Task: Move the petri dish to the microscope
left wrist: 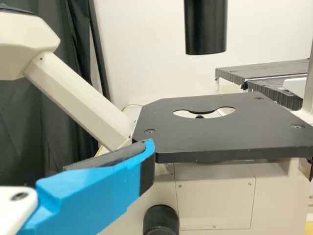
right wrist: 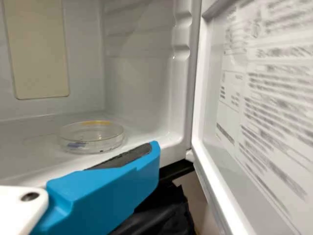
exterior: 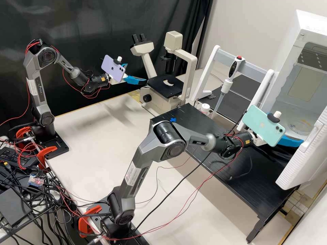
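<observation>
In the high view, my left gripper (exterior: 137, 72) stands open beside the microscope (exterior: 166, 85), a little left of its black stage. That stage (left wrist: 220, 139) lies beyond one finger of my left gripper (left wrist: 148, 149) in the left wrist view, with a round cut-out in it. My right gripper (exterior: 290, 141) is at the mouth of a white cabinet at the right. A clear petri dish (right wrist: 92, 139) with an orange mark lies flat on the cabinet floor. Just in front of it is my open right gripper (right wrist: 152, 149), apparently apart from the dish.
The white cabinet's door (exterior: 305, 153) hangs open close to my right gripper; its inner panel (right wrist: 264, 98) rises alongside. A black raised table (exterior: 218, 143) stands under the right forearm. A pipette on a white stand (exterior: 223, 92) is between microscope and cabinet.
</observation>
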You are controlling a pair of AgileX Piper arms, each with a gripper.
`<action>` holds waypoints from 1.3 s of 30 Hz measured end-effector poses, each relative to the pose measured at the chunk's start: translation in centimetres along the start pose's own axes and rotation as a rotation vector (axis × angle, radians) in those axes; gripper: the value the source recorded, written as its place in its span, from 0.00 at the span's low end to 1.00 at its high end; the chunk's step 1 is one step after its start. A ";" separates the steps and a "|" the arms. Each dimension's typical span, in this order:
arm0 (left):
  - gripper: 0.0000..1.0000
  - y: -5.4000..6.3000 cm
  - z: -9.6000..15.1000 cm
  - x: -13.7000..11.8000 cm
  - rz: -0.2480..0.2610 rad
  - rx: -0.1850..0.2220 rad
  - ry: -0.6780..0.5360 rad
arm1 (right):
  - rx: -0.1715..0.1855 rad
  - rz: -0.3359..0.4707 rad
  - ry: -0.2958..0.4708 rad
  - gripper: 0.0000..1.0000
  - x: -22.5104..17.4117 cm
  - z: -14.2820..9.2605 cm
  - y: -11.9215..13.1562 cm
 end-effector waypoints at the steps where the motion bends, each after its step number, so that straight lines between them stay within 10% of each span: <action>1: 1.00 0.0 0.0 0.0 0.000 0.000 0.000 | 0.000 0.004 -0.006 1.00 0.7 -0.2 0.0; 24: 1.00 0.0 0.0 0.0 0.000 0.000 0.000 | -0.050 -0.040 -0.082 1.00 11.0 1.0 -3.4; 25: 1.00 0.0 0.0 0.0 0.000 0.000 0.000 | -0.043 -0.040 -0.077 0.00 11.0 0.9 -3.3; 39: 1.00 0.0 0.0 0.0 0.000 0.000 0.000 | -0.023 -0.088 -0.039 0.00 11.9 1.5 -3.6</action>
